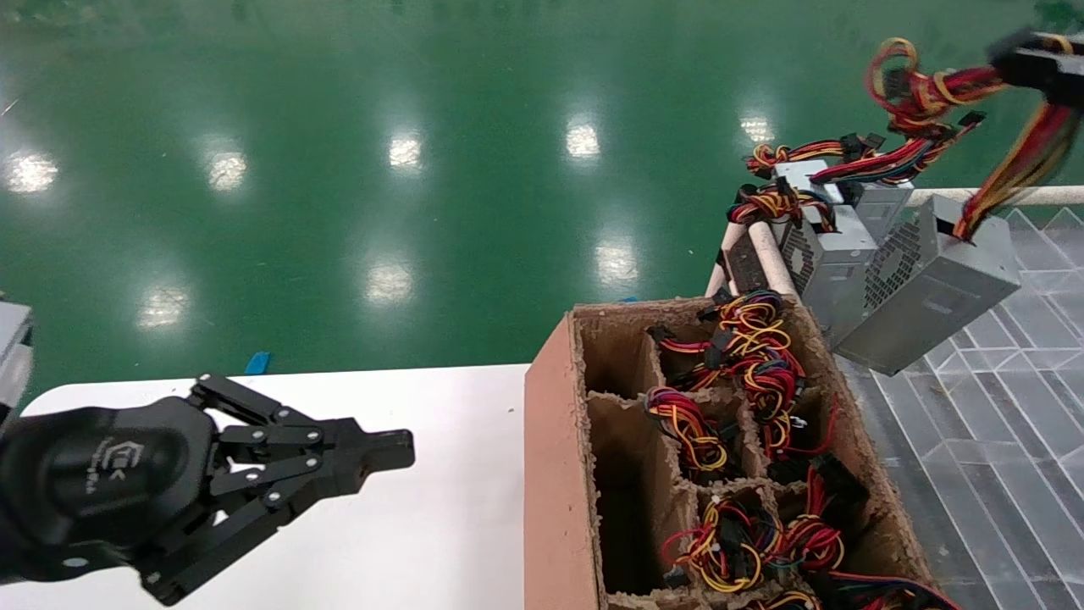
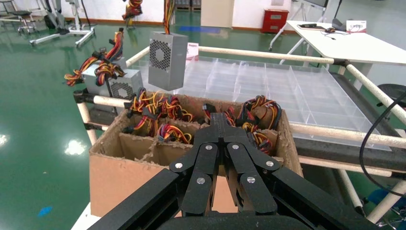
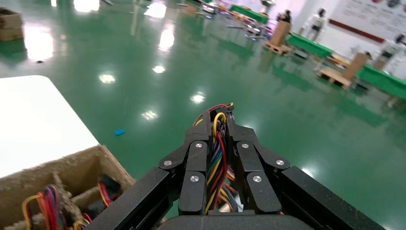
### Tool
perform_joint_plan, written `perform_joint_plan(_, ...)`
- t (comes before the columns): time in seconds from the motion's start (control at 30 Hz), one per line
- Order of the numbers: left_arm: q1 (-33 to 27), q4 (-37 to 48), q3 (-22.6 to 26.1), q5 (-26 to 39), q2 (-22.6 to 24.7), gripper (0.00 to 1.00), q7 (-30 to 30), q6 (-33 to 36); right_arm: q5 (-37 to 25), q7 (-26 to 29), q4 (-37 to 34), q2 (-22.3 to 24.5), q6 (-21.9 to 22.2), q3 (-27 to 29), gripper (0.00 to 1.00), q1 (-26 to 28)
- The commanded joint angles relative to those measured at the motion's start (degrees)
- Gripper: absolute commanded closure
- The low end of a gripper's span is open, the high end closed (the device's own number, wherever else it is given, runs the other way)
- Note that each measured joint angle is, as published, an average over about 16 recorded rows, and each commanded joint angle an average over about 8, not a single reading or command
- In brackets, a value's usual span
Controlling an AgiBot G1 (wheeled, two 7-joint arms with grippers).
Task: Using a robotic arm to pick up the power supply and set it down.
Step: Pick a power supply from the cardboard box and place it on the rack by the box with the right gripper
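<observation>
Closed and idle, the left gripper [image 1: 385, 449] hovers over the white table [image 1: 440, 508]. Far right, the right gripper [image 3: 219, 120] pinches the wire bundle [image 1: 1012, 165], dangling the power supply [image 1: 927, 292] above the clear plastic tray, beside other units [image 1: 826, 254].
</observation>
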Motion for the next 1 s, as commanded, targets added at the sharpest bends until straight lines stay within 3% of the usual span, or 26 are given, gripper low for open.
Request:
perform_joint_plan(0.03,0.0,0.0,0.0,0.0,0.0,1.0,0.0,0.0,0.3,-0.5,-2.1,0.2,-0.1,-0.3,1.0,-0.6)
perform_joint_plan(0.2,0.0,0.0,0.0,0.0,0.0,1.0,0.0,0.0,-0.5,-2.4,-7.0,-1.1,1.5,-1.1,1.0,-1.0)
perform_joint_plan(0.6,0.0,0.0,0.0,0.0,0.0,1.0,0.0,0.0,-1.6,-5.7,-16.4,-3.7,10.9,-1.5,1.0,-0.4)
perform_joint_plan(1.0,0.0,0.0,0.0,0.0,0.0,1.0,0.0,0.0,-0.8,-6.7,-18.7,-5.4,10.7,-0.9,1.0,-1.5)
